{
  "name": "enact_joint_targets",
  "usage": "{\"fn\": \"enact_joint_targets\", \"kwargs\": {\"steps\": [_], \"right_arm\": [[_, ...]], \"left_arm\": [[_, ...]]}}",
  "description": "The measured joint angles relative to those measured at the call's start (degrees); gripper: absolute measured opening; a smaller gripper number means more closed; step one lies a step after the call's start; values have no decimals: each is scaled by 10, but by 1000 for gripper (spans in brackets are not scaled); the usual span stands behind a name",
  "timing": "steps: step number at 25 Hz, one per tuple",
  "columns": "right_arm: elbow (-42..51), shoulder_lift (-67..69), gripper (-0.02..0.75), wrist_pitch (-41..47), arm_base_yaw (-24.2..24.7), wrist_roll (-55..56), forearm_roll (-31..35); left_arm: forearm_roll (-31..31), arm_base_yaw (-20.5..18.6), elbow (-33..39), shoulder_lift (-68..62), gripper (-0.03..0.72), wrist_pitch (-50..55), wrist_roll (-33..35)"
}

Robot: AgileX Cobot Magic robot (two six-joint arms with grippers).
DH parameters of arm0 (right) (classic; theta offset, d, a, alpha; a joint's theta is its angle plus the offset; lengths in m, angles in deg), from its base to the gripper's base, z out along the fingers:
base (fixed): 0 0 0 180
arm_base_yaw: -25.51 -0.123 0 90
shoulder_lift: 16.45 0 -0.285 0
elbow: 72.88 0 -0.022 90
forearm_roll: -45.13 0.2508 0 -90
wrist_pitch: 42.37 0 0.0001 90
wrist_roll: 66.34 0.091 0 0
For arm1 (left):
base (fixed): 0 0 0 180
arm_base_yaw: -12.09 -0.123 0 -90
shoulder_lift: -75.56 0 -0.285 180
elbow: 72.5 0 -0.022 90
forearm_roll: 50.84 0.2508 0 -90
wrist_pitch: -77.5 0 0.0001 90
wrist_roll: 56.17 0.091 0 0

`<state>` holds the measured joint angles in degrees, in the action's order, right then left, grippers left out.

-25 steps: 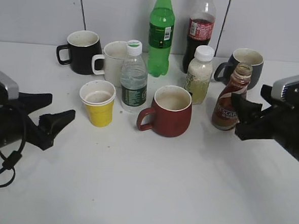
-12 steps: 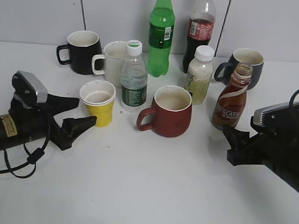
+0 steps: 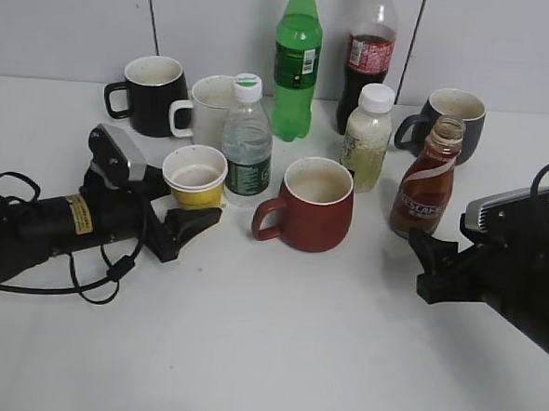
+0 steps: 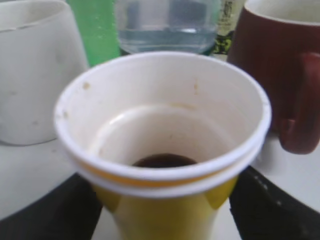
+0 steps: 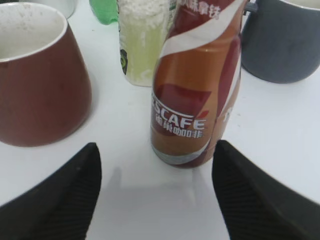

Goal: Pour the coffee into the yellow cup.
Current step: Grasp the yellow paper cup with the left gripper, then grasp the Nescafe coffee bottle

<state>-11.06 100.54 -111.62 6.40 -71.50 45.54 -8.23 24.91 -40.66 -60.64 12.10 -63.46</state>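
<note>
Left pincer has advanced, spread wide around the small yellow paper cup; right pincer stays released near the brown Nescafe coffee bottle.

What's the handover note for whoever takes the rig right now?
Left gripper: open, jaws on either side of the yellow cup, not visibly clamped.
Right gripper: open, empty, facing the coffee bottle, short of it.
The coffee bottle stands upright on the table, uncapped, right of the red-brown mug.
The left wrist view shows a little dark liquid in the cup's bottom.
Left to do: grasp the bottle, carry it over the cup, pour.
</note>
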Motion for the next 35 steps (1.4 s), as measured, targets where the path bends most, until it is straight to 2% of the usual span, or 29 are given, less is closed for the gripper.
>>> {"fn": "enact_joint_targets", "kwargs": {"steps": [5,9,13,15,18,25,29,35], "right_arm": [[-16,1,519,0,0,0,0],[-31,5,519,-1,0,0,0],[-49,32,530,-1,0,1,0],[-59,52,570,-1,0,3,2],[-73,75,628,-1,0,22,14],[-118,107,647,-1,0,39,64],[-157,131,645,-1,0,39,70],[-198,181,576,-1,0,40,73]], "left_arm": [[-16,12,-45,-34,589,4,-1],[-24,12,-55,-40,576,5,-2],[-25,12,-55,-40,472,0,-2],[-24,12,-55,-40,411,0,-2],[-24,12,-46,-32,371,2,-3],[-24,12,9,21,361,0,-3],[-24,11,32,42,360,-1,-3],[-9,11,55,61,358,-5,-3]]}}
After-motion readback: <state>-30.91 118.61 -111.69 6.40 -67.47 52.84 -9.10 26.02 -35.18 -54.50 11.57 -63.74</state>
